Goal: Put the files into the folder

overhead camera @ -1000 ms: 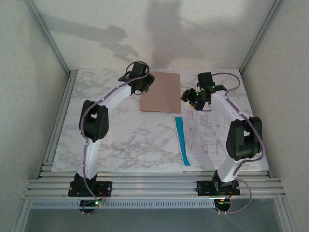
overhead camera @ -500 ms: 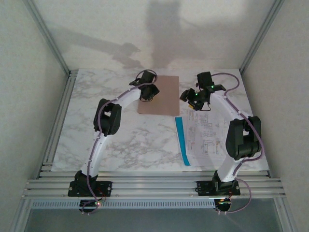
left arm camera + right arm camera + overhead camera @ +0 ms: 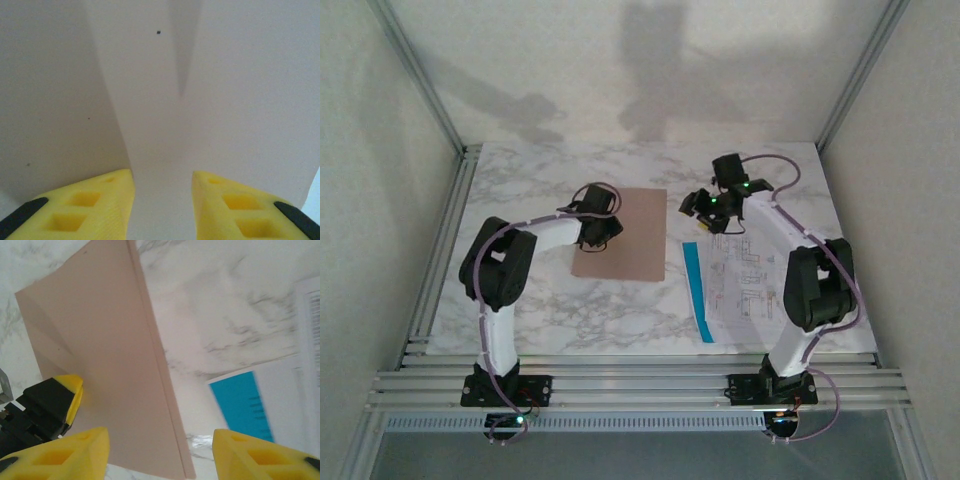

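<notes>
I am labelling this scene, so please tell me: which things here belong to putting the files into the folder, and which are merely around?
Of the job:
- folder
- files, white sheets with a blue strip

Merely around (fixtures):
- marble table
- metal rails at the near edge

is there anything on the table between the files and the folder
Nothing visible. A bare strip of marble table separates the files from the folder. The folder lies flat and looks closed, with the left gripper open right over it, so the cover itself probably needs lifting first.
</notes>
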### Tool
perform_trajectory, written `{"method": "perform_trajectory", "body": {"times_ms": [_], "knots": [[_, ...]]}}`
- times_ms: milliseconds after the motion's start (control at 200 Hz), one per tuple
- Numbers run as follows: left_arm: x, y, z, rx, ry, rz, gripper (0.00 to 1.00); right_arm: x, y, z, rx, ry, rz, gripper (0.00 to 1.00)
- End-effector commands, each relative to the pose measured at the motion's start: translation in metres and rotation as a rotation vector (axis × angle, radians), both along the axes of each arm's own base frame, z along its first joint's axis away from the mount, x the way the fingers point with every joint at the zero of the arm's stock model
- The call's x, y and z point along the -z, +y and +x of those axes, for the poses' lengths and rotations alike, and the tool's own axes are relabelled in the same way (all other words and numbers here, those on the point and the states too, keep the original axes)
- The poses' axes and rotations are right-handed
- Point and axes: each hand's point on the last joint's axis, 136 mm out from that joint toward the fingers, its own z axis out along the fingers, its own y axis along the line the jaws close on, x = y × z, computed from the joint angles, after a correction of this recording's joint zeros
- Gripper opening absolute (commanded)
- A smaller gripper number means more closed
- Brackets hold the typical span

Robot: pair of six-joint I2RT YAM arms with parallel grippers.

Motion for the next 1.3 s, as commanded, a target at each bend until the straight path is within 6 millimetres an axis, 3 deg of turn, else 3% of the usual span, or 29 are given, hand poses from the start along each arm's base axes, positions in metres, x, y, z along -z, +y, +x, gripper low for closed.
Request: {"method": "perform_trajectory", "body": {"times_ms": [0, 155, 380, 656, 1011, 1171, 1297], "knots": [[0.039, 0.023, -0.043, -0.019, 0.16, 0.075, 0.37, 0.021, 0.038, -0.014, -0.076, 0.042, 0.025, 0.58], [0.035, 0.016, -0.043, -0.025, 0.155, 0.054, 0.37, 0.044, 0.067, -0.019, -0.149, 0.064, -0.018, 0.59], [0.035, 0.015, -0.044, -0.022, 0.158, 0.054, 0.37, 0.068, 0.082, -0.016, -0.223, 0.072, -0.107, 0.59], [0.037, 0.015, -0.044, -0.016, 0.167, 0.06, 0.37, 0.09, 0.089, -0.019, -0.244, 0.119, -0.145, 0.59], [0.033, 0.012, -0.04, -0.015, 0.158, 0.052, 0.37, 0.116, 0.082, -0.027, -0.249, 0.181, -0.203, 0.59], [0.011, 0.009, -0.031, -0.022, 0.117, 0.038, 0.41, 0.13, 0.076, -0.035, -0.248, 0.221, -0.241, 0.59], [-0.024, 0.009, -0.027, -0.051, 0.07, 0.009, 0.61, 0.136, 0.072, -0.041, -0.242, 0.246, -0.263, 0.59]]}}
